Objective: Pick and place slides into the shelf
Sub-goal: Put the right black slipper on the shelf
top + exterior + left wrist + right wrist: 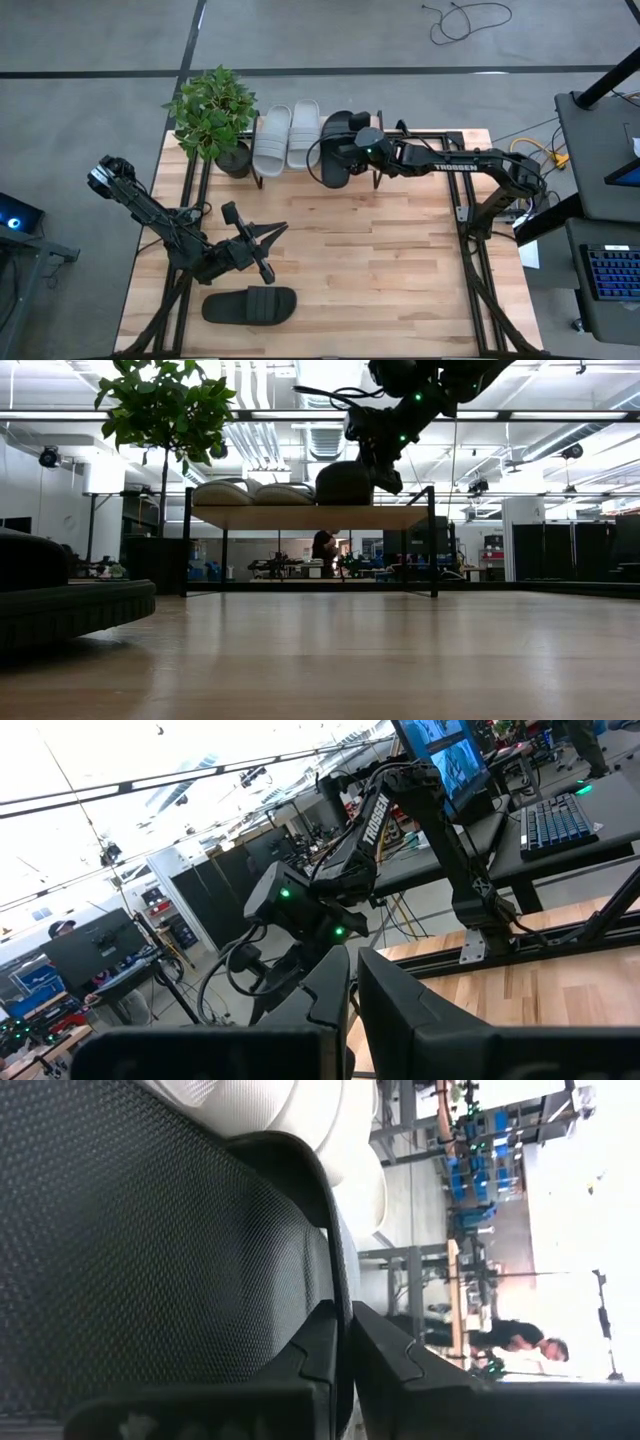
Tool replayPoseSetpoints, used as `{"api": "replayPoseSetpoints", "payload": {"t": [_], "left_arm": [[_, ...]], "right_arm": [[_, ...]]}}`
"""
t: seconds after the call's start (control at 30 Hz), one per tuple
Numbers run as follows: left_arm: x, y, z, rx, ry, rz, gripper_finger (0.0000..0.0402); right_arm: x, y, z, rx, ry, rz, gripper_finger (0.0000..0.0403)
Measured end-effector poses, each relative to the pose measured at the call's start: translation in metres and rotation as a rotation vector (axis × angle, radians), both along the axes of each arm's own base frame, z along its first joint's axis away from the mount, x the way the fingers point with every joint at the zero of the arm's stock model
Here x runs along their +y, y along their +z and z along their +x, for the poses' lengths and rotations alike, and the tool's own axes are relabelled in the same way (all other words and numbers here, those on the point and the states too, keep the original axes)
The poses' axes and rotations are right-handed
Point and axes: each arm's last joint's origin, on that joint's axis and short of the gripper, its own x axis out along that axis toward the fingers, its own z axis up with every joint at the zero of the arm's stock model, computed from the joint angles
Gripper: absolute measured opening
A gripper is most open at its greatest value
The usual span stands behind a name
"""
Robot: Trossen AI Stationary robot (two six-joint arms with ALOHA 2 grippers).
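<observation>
Black slide pinched by the right gripper at the shelf, one more black slide waiting on the table.

The black slide [335, 150] sits on the shelf [440, 135] beside the two light grey slides [285, 135], and the right gripper [352, 152] has its fingers closed tight on the slide's edge, as the right wrist view shows, with the thin rim squeezed between them. From the low view, the slides rest on the light wooden top board above thin black legs. The second black slide [250, 305] lies flat on the table [400, 270] near the front edge, just beside the left gripper [262, 262], whose fingers are closed on nothing. A potted plant [212, 115] stands next to the grey pair. "TROSSEN" is printed in white on the right arm [455, 165].
</observation>
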Motion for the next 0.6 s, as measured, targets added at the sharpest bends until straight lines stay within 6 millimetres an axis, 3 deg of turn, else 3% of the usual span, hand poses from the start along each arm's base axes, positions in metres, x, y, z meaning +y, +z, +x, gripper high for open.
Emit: {"api": "replayPoseSetpoints", "payload": {"t": [0.6], "left_arm": [[0.0, 0.0, 0.0, 0.0, 0.0, 0.0, 0.0011]], "right_arm": [[-0.018, 0.004, -0.005, -0.03, -0.012, -0.019, 0.0012]]}}
